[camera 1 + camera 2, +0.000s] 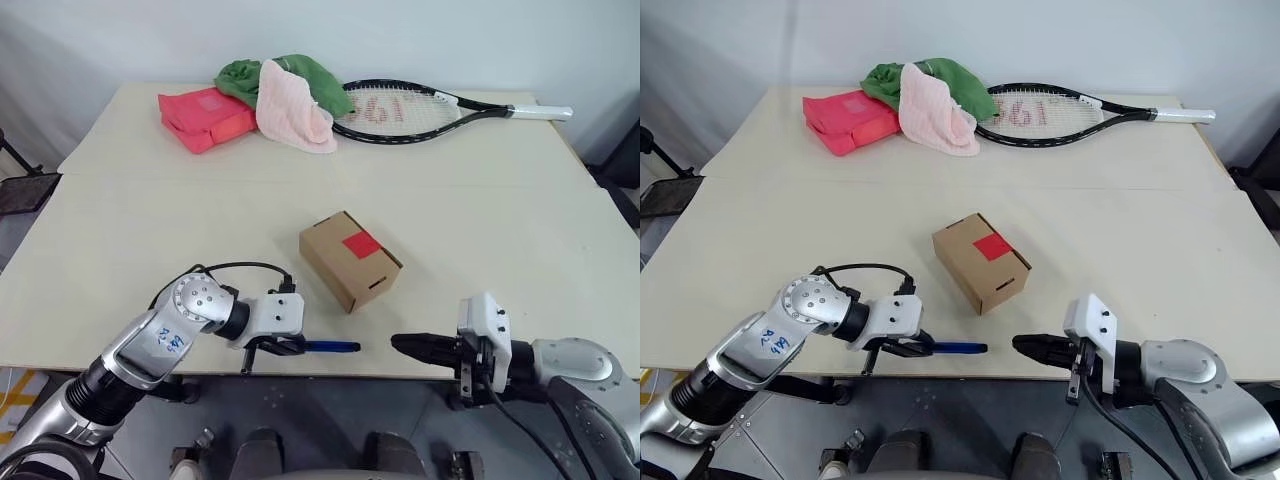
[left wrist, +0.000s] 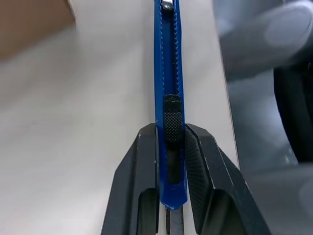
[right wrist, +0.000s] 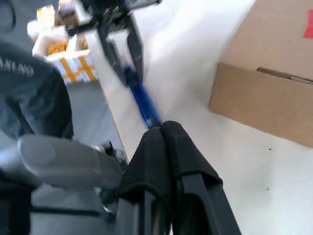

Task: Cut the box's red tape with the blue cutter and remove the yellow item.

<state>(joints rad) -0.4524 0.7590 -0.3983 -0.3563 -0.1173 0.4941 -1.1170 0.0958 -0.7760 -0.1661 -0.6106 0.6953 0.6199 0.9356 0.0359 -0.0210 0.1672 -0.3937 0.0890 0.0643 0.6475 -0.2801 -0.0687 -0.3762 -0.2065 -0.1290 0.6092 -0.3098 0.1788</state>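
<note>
Low in the frame, left gripper (image 1: 283, 347) clamps the blue cutter (image 1: 333, 347) by its tail; right gripper (image 1: 405, 345) looks nearly closed, empty. Held so far back, the cutter could twist or skid off the red tape (image 1: 361, 244), shoving the box (image 1: 349, 259) instead.

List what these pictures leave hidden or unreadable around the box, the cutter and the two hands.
- Yellow item: the closed box, red tape intact, hides its contents.
- Blue cutter: in the left wrist view its tip runs past the top edge, so blade extension is unreadable; the left hand clamps its rear.
- Right hand: its closed fingers cover the cutter's near end in the right wrist view, so contact is unclear.
- Green cloth: partly under the pink cloth.
</note>
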